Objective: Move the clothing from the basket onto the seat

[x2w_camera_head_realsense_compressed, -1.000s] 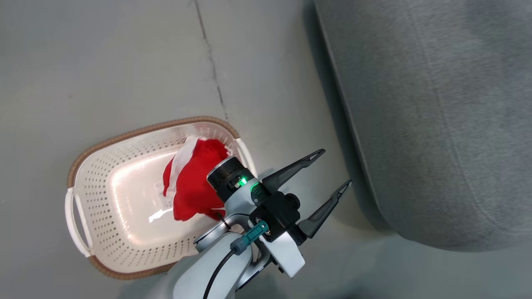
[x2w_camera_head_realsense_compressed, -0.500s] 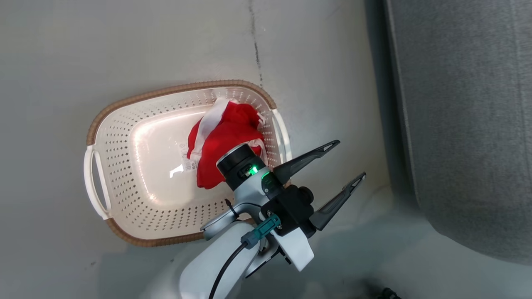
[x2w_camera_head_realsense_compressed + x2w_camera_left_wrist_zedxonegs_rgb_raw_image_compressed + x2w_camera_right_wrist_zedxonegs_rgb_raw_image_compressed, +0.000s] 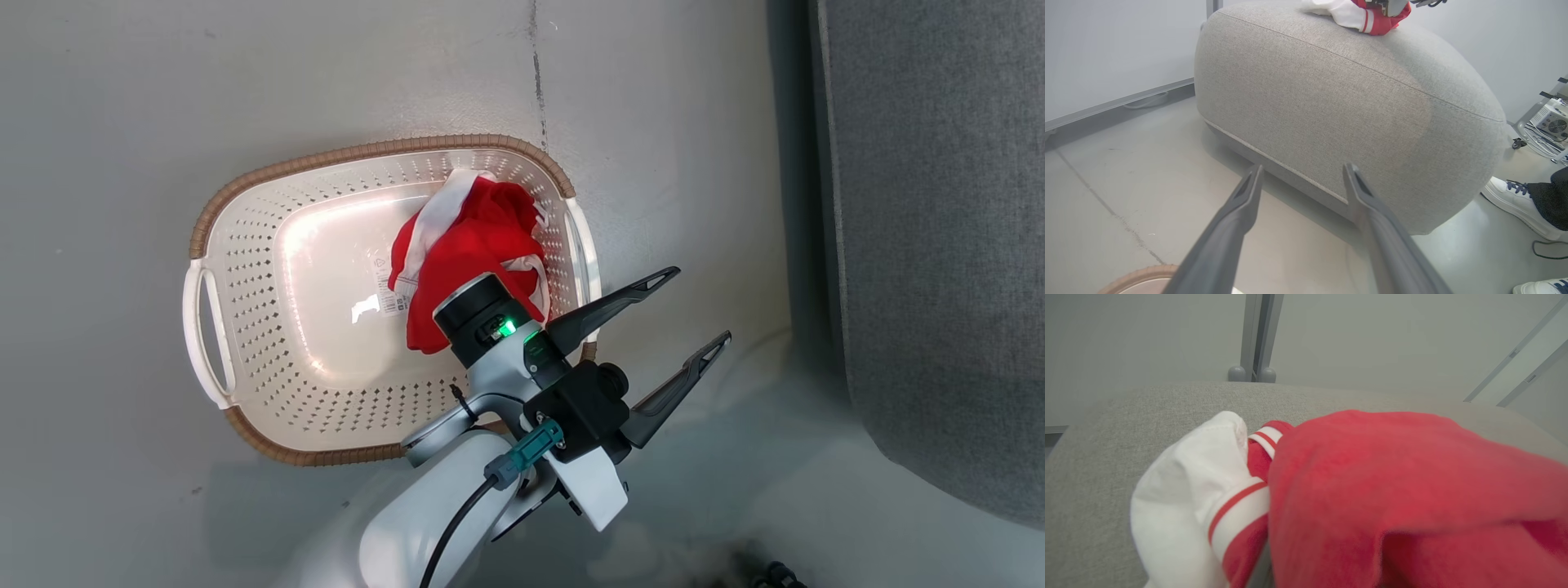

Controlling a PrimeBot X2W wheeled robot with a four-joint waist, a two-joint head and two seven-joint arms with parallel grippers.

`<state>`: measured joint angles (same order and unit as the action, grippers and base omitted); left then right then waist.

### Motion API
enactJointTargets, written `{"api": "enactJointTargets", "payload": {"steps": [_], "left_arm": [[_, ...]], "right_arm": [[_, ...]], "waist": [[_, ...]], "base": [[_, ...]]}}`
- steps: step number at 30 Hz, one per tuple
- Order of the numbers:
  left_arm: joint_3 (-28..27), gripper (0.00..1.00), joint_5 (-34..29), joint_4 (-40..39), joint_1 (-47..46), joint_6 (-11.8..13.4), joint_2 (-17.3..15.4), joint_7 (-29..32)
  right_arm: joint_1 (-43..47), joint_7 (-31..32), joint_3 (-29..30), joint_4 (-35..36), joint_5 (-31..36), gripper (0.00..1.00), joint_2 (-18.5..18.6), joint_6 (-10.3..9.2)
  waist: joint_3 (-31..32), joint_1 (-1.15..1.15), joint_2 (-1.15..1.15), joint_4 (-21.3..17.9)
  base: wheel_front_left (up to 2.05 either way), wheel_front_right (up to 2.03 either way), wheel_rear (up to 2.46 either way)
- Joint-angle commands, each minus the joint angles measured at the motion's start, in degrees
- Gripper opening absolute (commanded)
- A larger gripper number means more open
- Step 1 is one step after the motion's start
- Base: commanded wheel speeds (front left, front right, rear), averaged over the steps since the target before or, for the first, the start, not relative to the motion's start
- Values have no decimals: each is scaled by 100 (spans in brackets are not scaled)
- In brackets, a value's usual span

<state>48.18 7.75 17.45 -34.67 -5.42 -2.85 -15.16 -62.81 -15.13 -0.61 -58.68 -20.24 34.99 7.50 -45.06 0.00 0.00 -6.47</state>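
My basket (image 3: 245,327) stands on the grey floor (image 3: 122,98). One red garment (image 3: 478,241) with a white band is bunched against its right end wall, by the handle. The rest of the glossy bottom is bare apart from a label sticker (image 3: 390,287). My left gripper (image 3: 699,306) hangs just past that right handle, over the floor between the basket and the seat (image 3: 939,245). Its two dark fingers are spread wide with nothing between them. In the head view the nearer finger's base crosses the basket's brown rim at the corner, and both tips lie out over bare floor. Along those fingers I see the seat's rounded side, with its lower seam running across just beyond the tips. A second garment (image 3: 1359,16), red with a white sleeve and striped trim, lies on the seat's top. Some dark hardware sits on it at the picture's upper edge. In the right wrist view that cloth lies so close that I cannot tell whether my right gripper's closed jaws hold it. A strip of open floor runs between the basket and the seat's edge, and a thin crack (image 3: 539,90) leads away from the basket's far rim. Beyond the seat's rounded corner a person's white shoe (image 3: 1515,200) rests on the floor, near cables and a wheeled frame (image 3: 1549,122). A pale partition panel (image 3: 1106,53) stands behind the seat.
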Motion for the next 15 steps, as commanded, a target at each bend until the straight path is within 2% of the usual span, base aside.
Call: {"api": "enactJointTargets", "payload": {"steps": [1,2,3,4,5,15], "left_arm": [[0,100,26,-1,-115,44,-15,1],[12,100,50,-1,-121,42,-13,1],[17,100,51,6,-127,45,-12,1],[19,100,52,11,-131,41,-13,1],[28,100,57,18,-130,40,-14,1],[137,100,275,-95,62,42,-10,1]], "right_arm": [[-61,-4,-76,-120,-74,0,16,-1],[-126,-4,-171,-250,-168,0,20,-1],[-147,-4,-209,-277,-203,41,42,-1],[-140,-4,-243,-294,-232,41,59,-1],[-126,-4,-266,-364,-313,100,31,-1],[176,-4,-787,-417,-387,100,66,-1]], "waist": [[6,0,0,-6],[24,0,0,-14],[39,0,0,-20],[59,0,0,-24],[90,0,0,-28],[781,0,0,-162]], "base": [[0,0,0],[0,0,0],[0,0,0],[0,0,0],[0,0,0],[0,0,0]]}}
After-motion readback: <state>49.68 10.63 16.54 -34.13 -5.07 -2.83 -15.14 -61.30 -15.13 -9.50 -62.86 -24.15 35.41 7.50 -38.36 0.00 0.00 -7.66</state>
